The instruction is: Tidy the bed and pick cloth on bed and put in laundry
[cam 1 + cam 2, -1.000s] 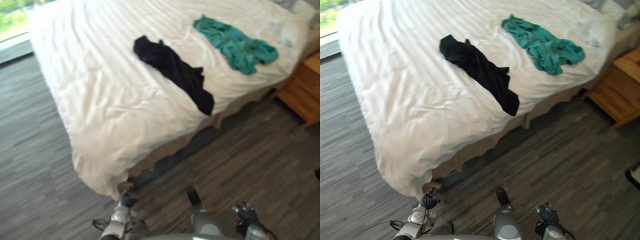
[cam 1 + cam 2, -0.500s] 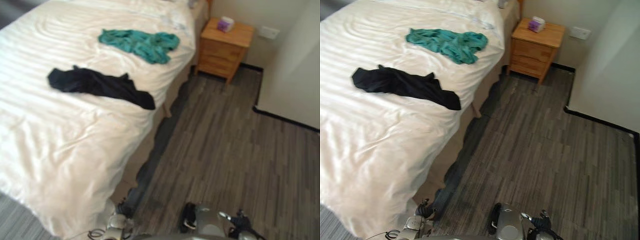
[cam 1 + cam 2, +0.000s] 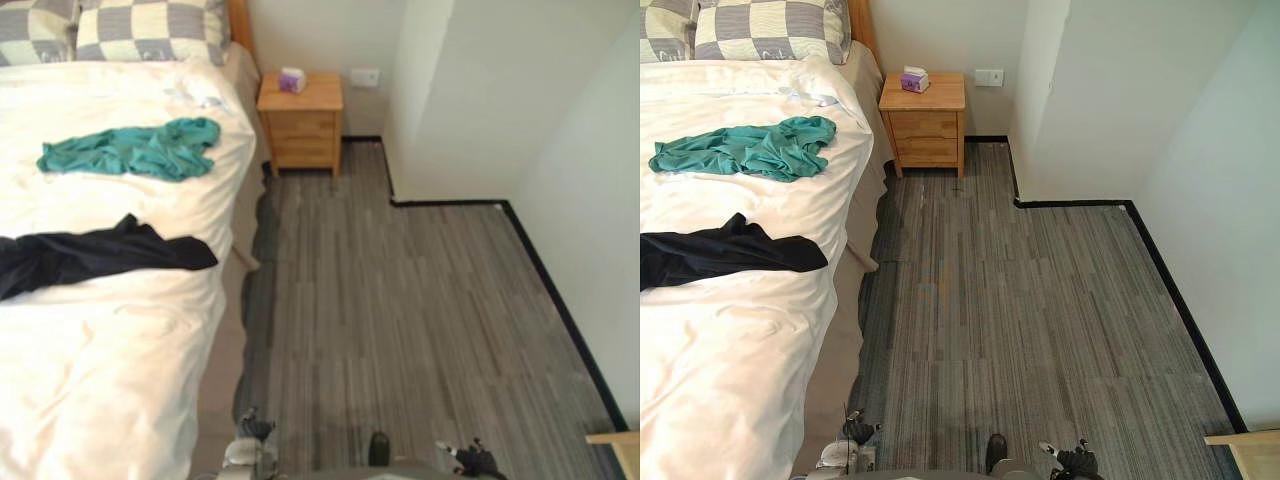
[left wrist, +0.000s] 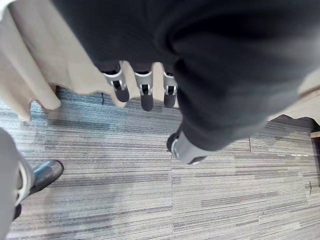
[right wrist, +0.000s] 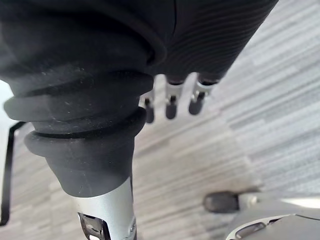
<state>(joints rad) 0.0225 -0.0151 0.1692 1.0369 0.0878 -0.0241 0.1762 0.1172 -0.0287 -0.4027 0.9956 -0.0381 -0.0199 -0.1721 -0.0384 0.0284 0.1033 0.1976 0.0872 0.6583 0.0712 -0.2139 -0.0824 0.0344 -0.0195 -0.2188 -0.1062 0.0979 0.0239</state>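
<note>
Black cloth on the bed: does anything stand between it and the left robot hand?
Nothing visible does. The left robot hand hangs open, low over the floor by the bed's side; the black cloth lies uncovered on the bed. The teal cloth lies beyond it, nearer the pillows.

Bed (image 3: 740,340) on left; near cloth (image 3: 725,255) & far cloth (image 3: 745,150) lie apart on it, pillows (image 3: 770,30) behind. Nightstand (image 3: 925,120) just rt of bed head, box (image 3: 913,79) on top.

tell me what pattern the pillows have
The pillows have a grey-and-cream check pattern, clearest in the right eye view.
</note>
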